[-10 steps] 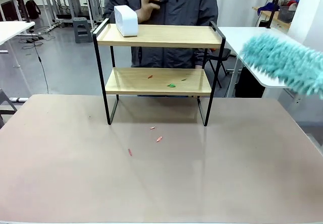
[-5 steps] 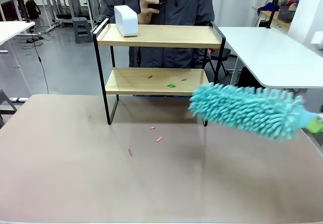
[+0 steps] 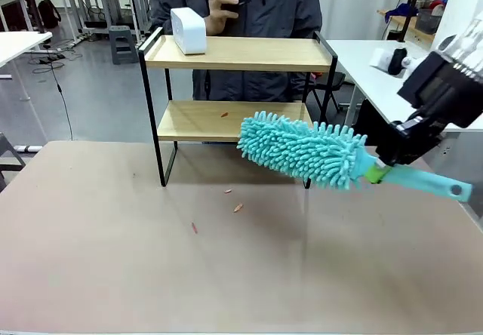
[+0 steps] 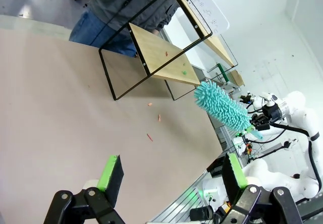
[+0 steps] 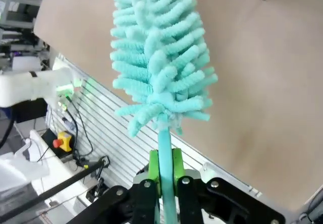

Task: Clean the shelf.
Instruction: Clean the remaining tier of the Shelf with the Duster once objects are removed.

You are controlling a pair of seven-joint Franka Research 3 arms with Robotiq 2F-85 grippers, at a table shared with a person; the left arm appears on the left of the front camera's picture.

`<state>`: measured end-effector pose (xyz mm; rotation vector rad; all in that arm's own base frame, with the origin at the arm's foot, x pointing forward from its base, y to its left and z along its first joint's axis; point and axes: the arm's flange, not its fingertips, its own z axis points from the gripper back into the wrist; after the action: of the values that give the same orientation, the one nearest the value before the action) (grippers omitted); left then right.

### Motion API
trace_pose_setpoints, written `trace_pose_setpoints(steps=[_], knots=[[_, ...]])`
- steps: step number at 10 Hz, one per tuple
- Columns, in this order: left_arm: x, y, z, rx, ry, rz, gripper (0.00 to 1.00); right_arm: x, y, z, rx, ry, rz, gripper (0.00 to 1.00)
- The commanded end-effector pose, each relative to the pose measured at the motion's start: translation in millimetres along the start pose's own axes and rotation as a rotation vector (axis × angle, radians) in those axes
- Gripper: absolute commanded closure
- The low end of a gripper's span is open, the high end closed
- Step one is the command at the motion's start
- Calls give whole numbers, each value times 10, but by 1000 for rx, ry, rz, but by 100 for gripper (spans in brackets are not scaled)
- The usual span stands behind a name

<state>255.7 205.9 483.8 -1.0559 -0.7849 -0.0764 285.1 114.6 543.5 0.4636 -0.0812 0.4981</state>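
Clamping the duster (image 3: 302, 150) by its handle, the right gripper (image 3: 386, 166) had the shelf (image 3: 196, 121) beyond the soft head; that light, stiff rack seemed best gripped by its frame. The left gripper (image 4: 171, 173) gaped empty.

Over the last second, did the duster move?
Yes. In the front view the duster swept left and down from the right edge, now overlapping the shelf at its lower board's right end.

The right claw (image 3: 394, 151), at the frame's right edge, was black and boxy. The left claw (image 4: 172, 172) had black links, round screws and green pads (image 4: 110, 171). The person (image 3: 249, 18) wore a dark grey jacket (image 3: 290, 10).
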Motion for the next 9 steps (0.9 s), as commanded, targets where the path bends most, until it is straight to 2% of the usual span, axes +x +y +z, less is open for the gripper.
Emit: trace_pose_setpoints(steps=[1, 2, 4, 9], knots=[[6, -12, -16, -17, -18, -18, 0, 77, 33, -58, -8, -18, -9, 88], [6, -12, -16, -17, -18, -18, 0, 108, -9, 25, -40, -118, -99, 88], [6, -12, -16, -17, -18, -18, 0, 359, 11, 65, -24, -243, -167, 88], [6, -12, -16, -17, -18, -18, 0, 1023, 25, -176, -184, -339, -356, 88]])
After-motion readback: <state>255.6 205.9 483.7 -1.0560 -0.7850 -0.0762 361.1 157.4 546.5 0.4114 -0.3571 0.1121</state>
